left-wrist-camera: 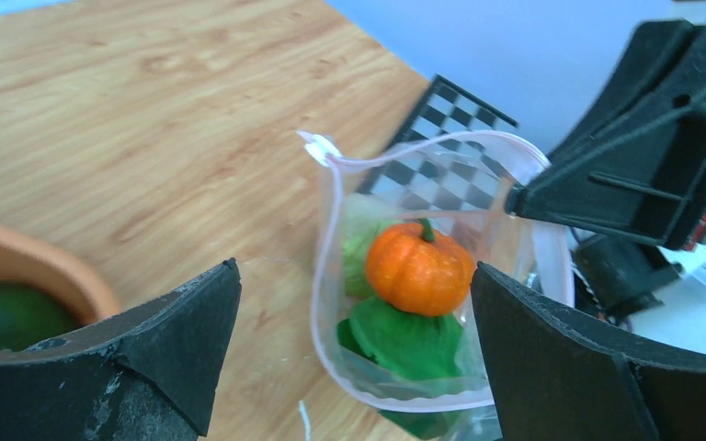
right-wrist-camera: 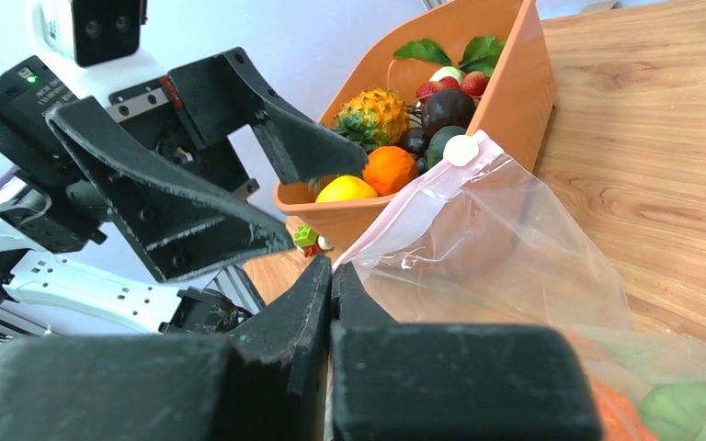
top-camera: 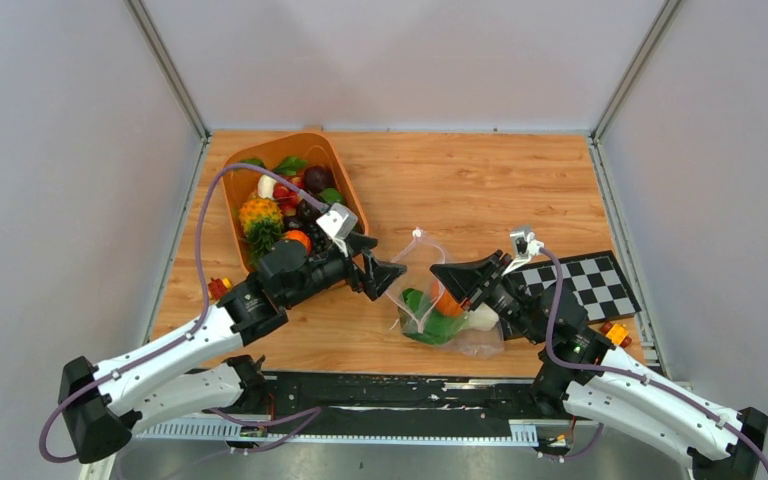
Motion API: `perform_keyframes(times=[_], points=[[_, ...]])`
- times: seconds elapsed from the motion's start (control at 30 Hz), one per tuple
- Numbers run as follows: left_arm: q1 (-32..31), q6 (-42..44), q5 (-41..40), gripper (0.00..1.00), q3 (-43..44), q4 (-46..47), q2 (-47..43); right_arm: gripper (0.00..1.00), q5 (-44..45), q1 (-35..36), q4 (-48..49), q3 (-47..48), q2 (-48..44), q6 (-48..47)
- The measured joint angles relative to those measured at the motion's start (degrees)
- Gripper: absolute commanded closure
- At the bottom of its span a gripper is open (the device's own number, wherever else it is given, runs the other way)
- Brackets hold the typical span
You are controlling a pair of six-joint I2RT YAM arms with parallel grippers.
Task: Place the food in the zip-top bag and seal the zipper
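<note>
Lower centre of the right wrist view: the right end effector [right-wrist-camera: 331, 276] is clenched on the rim of the zip-top bag [right-wrist-camera: 515, 239]. It lifts one lip, seemingly so that the mouth stands open toward the other arm. The pinkish zipper [right-wrist-camera: 404, 204] runs up from the pinch to a white tab and is unsealed.

Centre of the left wrist view: an orange pumpkin [left-wrist-camera: 420, 268] sits on a green leaf [left-wrist-camera: 403, 336] inside the bag, with a pale cabbage [left-wrist-camera: 358, 241] behind it.

Centre of the overhead view: the left end effector [top-camera: 382, 266] is released and empty. Its fingers are spread just left of the bag mouth and aimed into it.

Upper left of the overhead view: the orange tub [right-wrist-camera: 515, 83] holds the food [top-camera: 280, 200] not yet bagged, so filling is judged unfinished.

Right of the overhead view: a checkered board [top-camera: 590, 285] lies flat on the worktop [top-camera: 480, 190], behind the right arm and clear of the bag.

Obstruction: the left arm lies across the near end of the tub. The raised lip and right fingers narrow the approach to the mouth.
</note>
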Motion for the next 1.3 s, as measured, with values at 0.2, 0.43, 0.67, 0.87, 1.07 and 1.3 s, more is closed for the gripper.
perform_keyframes(times=[0.2, 0.43, 0.67, 0.87, 1.07, 1.3], points=[[0.0, 2.1, -14.5, 0.00, 0.0, -6.5, -4.2, 1.00, 0.0, 0.0, -0.7, 0.0, 0.0, -0.5], [2.8, 3.1, -27.2, 0.00, 4.8, -17.3, -0.5, 1.00, 0.0, 0.0, -0.8, 0.0, 0.0, -0.8], [14.4, 2.6, -27.5, 0.00, 7.3, -20.3, 3.8, 1.00, 0.0, 0.0, -0.9, 0.0, 0.0, -1.0], [17.9, 2.4, -24.6, 0.07, 9.9, -21.0, 9.2, 1.00, 0.0, 0.0, -1.1, 0.0, 0.0, -1.0], [18.1, 2.0, -20.1, 0.16, 11.3, -21.8, 14.6, 1.00, 0.0, 0.0, -1.2, 0.0, 0.1, -1.2], [18.4, 2.0, -18.3, 0.26, 11.3, -21.7, 16.6, 1.00, 0.0, 0.0, -1.2, 0.0, 0.1, -1.4]])
